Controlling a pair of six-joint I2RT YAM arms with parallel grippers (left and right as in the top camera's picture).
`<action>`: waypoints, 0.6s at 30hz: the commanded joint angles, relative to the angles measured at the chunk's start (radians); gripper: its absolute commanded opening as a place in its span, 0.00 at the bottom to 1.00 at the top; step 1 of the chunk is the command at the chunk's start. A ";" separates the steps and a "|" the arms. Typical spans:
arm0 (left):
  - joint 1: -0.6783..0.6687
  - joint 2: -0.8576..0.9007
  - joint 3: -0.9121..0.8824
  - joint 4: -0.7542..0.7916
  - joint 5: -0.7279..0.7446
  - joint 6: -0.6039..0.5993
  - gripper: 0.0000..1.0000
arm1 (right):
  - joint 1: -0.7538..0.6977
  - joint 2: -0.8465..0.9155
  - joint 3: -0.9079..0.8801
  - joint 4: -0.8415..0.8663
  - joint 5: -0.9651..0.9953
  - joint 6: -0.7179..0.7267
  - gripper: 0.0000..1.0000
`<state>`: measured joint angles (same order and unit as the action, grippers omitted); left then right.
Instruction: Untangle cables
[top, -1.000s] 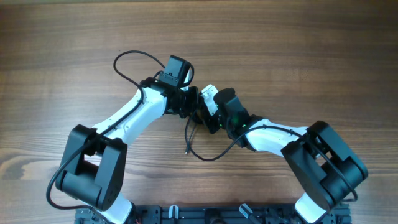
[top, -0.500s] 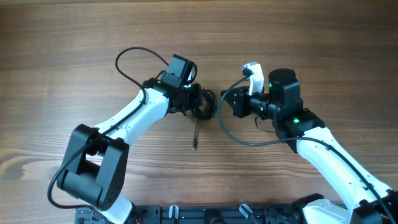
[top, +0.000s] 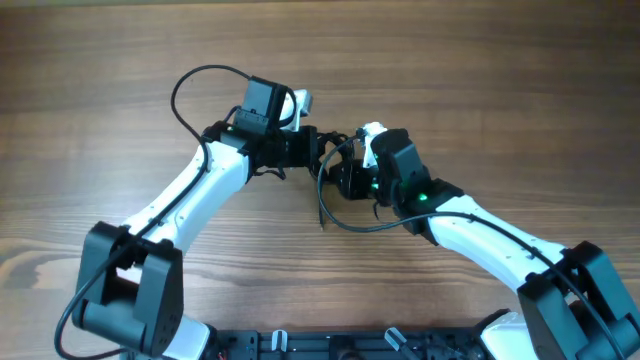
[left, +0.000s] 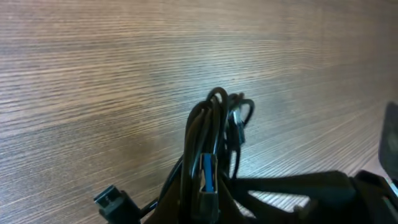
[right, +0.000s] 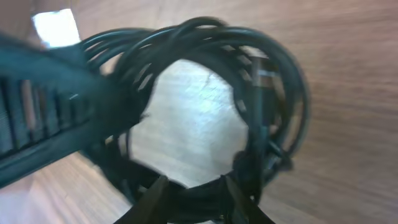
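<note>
The cables (top: 336, 158) are thin black wires bunched in one knot, held up between my two grippers at mid-table. My left gripper (top: 312, 150) is shut on the knot from the left. In the left wrist view the bunch (left: 214, 140) rises from its jaws, with a blue-tongued plug (left: 208, 173) and a loose black plug (left: 112, 200). My right gripper (top: 347, 178) is partly open around the knot from the right. In the right wrist view the loops (right: 261, 81) form a ring, and a strand bundle sits between its fingers (right: 194, 191). One loose end (top: 321, 212) hangs down towards the table.
The wooden table (top: 500, 80) runs all round. Thicker black arm cables (top: 365, 225) loop off the left arm (top: 190, 85) and under the right arm. The arm bases (top: 320, 345) stand at the front edge. The left gripper's body (right: 43, 118) shows at the left of the right wrist view.
My right gripper, which had pulled away to the right, has come back left onto the knot. My left gripper with the knot has shifted slightly up.
</note>
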<state>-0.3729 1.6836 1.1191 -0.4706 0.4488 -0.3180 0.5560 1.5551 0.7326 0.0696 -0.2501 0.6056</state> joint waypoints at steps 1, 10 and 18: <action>0.002 -0.048 0.007 -0.011 -0.002 0.027 0.04 | 0.001 0.012 -0.001 0.053 0.067 0.026 0.29; 0.001 -0.048 0.007 -0.081 -0.196 0.020 0.04 | 0.002 0.032 0.008 0.107 0.117 0.052 0.36; -0.081 -0.083 0.007 -0.103 -0.196 0.019 0.04 | 0.002 0.098 0.008 0.182 0.119 0.089 0.36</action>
<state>-0.4278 1.6508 1.1191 -0.5743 0.2550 -0.3084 0.5575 1.6360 0.7315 0.2352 -0.1478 0.6674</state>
